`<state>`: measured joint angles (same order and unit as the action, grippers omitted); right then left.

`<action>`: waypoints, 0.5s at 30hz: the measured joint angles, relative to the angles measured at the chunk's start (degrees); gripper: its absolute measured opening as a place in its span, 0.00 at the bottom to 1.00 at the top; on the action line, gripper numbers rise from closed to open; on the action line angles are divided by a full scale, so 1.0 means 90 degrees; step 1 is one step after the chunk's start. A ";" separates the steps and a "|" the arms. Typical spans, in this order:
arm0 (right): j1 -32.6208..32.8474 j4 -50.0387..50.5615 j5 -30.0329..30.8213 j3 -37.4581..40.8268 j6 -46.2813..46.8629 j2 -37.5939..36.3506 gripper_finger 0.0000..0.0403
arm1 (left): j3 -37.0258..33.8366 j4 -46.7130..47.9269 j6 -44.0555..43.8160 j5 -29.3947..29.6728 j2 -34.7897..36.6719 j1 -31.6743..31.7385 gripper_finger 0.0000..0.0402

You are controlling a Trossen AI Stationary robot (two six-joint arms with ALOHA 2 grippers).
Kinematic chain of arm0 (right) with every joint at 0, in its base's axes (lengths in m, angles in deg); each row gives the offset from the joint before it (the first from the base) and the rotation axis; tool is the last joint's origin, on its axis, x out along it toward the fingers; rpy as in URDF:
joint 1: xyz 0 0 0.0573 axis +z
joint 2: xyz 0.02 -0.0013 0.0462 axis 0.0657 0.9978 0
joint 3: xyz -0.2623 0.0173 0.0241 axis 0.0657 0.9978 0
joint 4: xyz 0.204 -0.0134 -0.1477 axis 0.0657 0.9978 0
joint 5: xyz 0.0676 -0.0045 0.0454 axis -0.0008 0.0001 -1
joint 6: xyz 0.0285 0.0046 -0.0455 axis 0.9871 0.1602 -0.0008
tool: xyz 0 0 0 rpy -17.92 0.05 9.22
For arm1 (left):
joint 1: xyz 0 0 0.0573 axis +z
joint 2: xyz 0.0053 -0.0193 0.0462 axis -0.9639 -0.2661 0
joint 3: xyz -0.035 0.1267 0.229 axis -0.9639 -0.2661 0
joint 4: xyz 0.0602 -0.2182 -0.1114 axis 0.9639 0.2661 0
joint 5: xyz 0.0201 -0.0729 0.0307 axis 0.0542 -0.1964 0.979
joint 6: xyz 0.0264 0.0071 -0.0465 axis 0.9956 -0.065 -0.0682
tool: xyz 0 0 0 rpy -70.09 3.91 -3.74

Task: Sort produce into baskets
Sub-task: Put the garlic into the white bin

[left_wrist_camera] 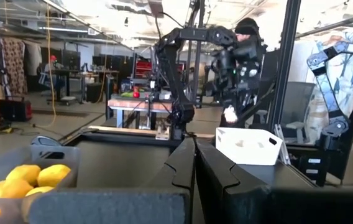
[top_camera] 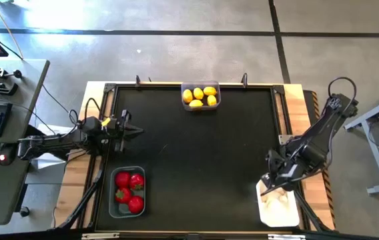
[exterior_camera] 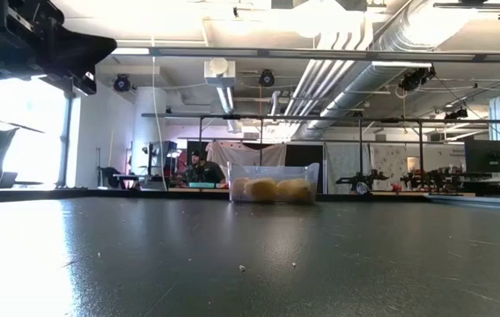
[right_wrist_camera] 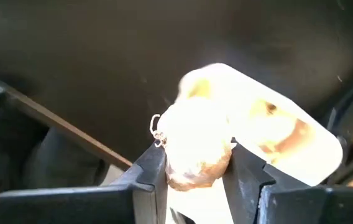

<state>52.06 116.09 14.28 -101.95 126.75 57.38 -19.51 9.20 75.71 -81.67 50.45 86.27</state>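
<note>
While no readable labels show up anywhere, lemons (top_camera: 200, 96) fill the far clear basket (top_camera: 201, 105), strawberries (top_camera: 129, 189) the near-left basket (top_camera: 111, 200), and the right pincer (right_wrist_camera: 195, 171) grips a garlic bulb (right_wrist_camera: 195, 149) over the white basket (top_camera: 277, 210); left pincer (left_wrist_camera: 195, 174) closed, empty.

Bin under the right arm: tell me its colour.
Opaque white bin, clearest in the left wrist view; the other two are see-through.

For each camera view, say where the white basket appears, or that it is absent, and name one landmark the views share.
High view: white basket at bottom right, under the right gripper.
Low view: not in it.
Left wrist view: right of centre.
Right wrist view: behind the held garlic bulb.
Shared landmark: the black tabletop.
</note>
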 joint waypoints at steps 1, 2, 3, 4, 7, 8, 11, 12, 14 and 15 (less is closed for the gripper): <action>0.0051 -0.0020 -0.0091 0.0081 0.0160 0.0042 0.25 | 0.0000 -0.0009 -0.0008 -0.0002 0.0002 0.0000 0.00; 0.0095 -0.0052 -0.0189 0.0165 0.0303 0.0090 0.25 | 0.0000 -0.0015 -0.0008 -0.0002 0.0002 0.0000 0.00; 0.0129 -0.0117 -0.0285 0.0250 0.0403 0.0142 0.25 | 0.0000 -0.0012 -0.0009 -0.0002 0.0000 0.0000 0.00; 0.0146 -0.0201 -0.0376 0.0319 0.0486 0.0202 0.25 | 0.0000 -0.0013 -0.0019 -0.0002 0.0000 0.0000 0.00; 0.0153 -0.0558 -0.0454 0.0518 0.0698 0.0397 0.25 | 0.0000 -0.0013 -0.0031 -0.0002 0.0000 0.0000 0.00; 0.0151 -0.0733 -0.0459 0.0591 0.0754 0.0463 0.25 | 0.0000 -0.0015 -0.0018 -0.0002 0.0000 0.0000 0.00; 0.0138 -0.1206 -0.0571 0.0801 0.0908 0.0702 0.25 | 0.0000 -0.0015 -0.0003 -0.0002 0.0000 0.0000 0.00; 0.0136 -0.1298 -0.0639 0.0862 0.0979 0.0790 0.25 | 0.0000 -0.0013 -0.0003 -0.0002 0.0002 0.0000 0.00; 0.0136 -0.1402 -0.0693 0.0953 0.1092 0.0971 0.25 | 0.0000 -0.0015 -0.0005 -0.0002 0.0000 0.0000 0.00; 0.0136 -0.1431 -0.0689 0.0991 0.1120 0.1076 0.25 | 0.0000 -0.0015 -0.0005 -0.0002 0.0000 -0.0001 0.00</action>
<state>53.29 103.21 8.08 -93.03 136.82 67.06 -19.51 9.07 75.66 -81.70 50.45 86.26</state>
